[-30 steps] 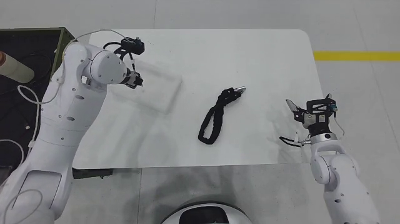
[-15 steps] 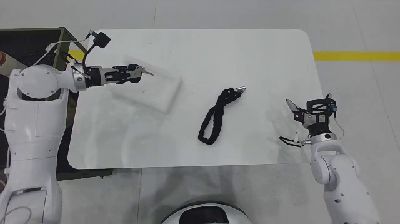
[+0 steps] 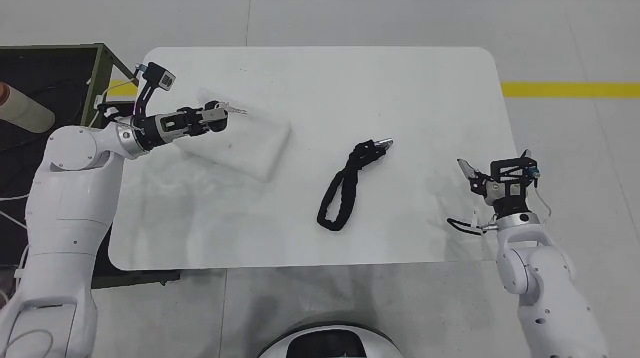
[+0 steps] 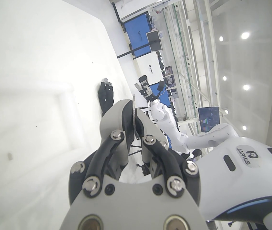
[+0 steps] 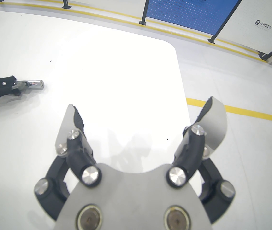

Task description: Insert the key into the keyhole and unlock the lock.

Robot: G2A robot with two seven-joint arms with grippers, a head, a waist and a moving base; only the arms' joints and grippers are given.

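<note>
a white table is seen from above. near its left end, the left gripper is pressed together on a thin metal key, pinched flat between the pads with the blade sticking out past the fingertips. the key is held above a white pad.

a black cable lock lies at the table's centre, well apart from the key. its silver cylinder end is pointed toward the right side. the right gripper is spread wide and empty by the table's right edge, well away from the cylinder.

several risks can be judged from here. the lock is held by nothing, so the cylinder would likely be pushed away by the key instead of being entered. the cable is limp, so the cylinder may roll or twist when the key is turned. the key may pivot or slip in its pinch if it is pressed off-axis. the keyhole's orientation cannot be made out, so misalignment is possible.
</note>
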